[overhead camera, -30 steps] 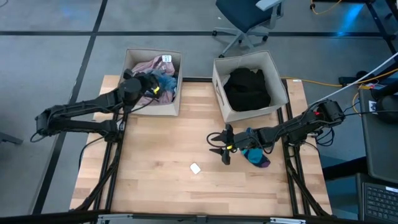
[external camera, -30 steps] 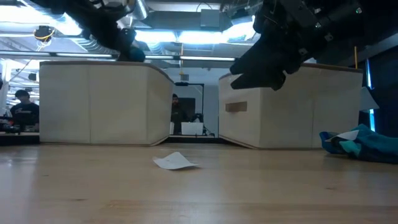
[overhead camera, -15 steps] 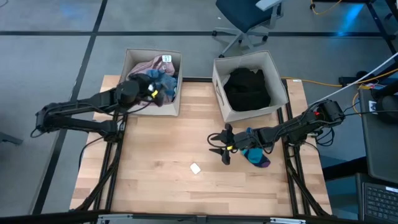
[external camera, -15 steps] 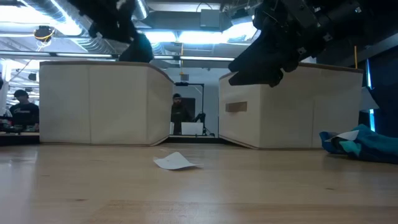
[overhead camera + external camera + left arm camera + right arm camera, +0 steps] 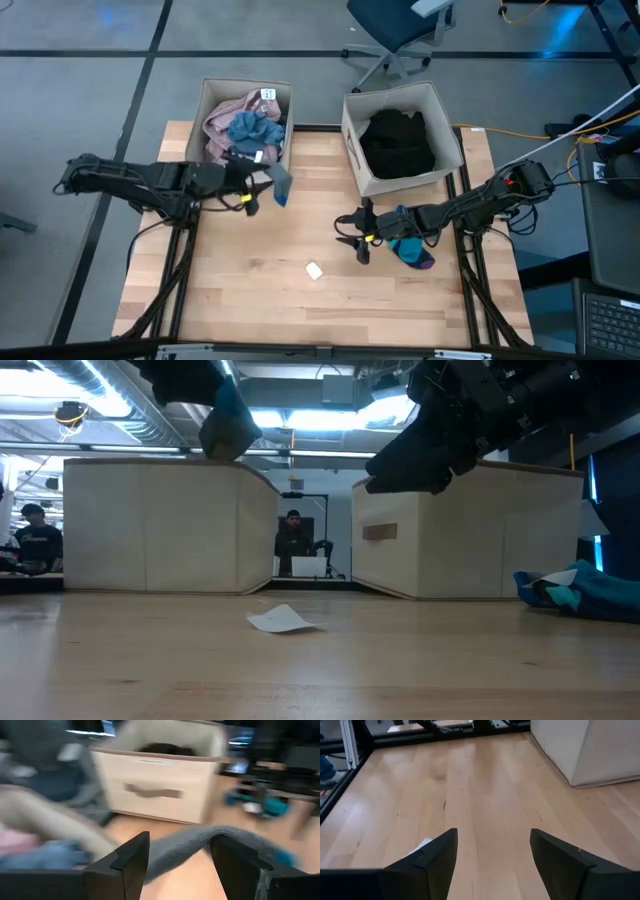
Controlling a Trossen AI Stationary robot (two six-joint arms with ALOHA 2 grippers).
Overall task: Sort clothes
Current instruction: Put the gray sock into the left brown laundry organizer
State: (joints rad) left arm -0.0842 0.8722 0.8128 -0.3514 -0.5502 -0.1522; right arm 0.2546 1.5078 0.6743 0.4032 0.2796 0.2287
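My left gripper [image 5: 262, 190] hovers open in front of the left beige bin [image 5: 212, 105], which holds pink and blue clothes [image 5: 245, 125]. A grey-blue sock [image 5: 282, 185] is in the air at its fingertips, above the bin's top edge in the low view [image 5: 230, 425]. My right gripper [image 5: 350, 240] stands open above the bare wood at mid-table, nothing between its fingers [image 5: 492, 845]. A teal and purple sock [image 5: 411, 251] lies on the table under the right arm. Black clothes [image 5: 398, 140] fill the right bin. My left gripper is open and pinches nothing. The grey-blue sock [image 5: 200, 845] stretches across the gap at the fingers' free ends and passes over one fingertip [image 5: 222, 840]. It is clear of the table. The view is blurred: whether it hangs on that fingertip or is falling past it, I cannot tell.
A small white paper tag [image 5: 314, 270] lies on the wood near the middle [image 5: 280, 620]. The right bin [image 5: 352, 135] stands at the far edge beside the left one. A person sits in the room beyond the gap between the bins [image 5: 293, 545].
My left gripper has swung out of the left bin toward the table's near edge and the middle, turning as it went. The blue garment it was over now lies uncovered in the bin. The grey-blue sock has come out with the gripper.
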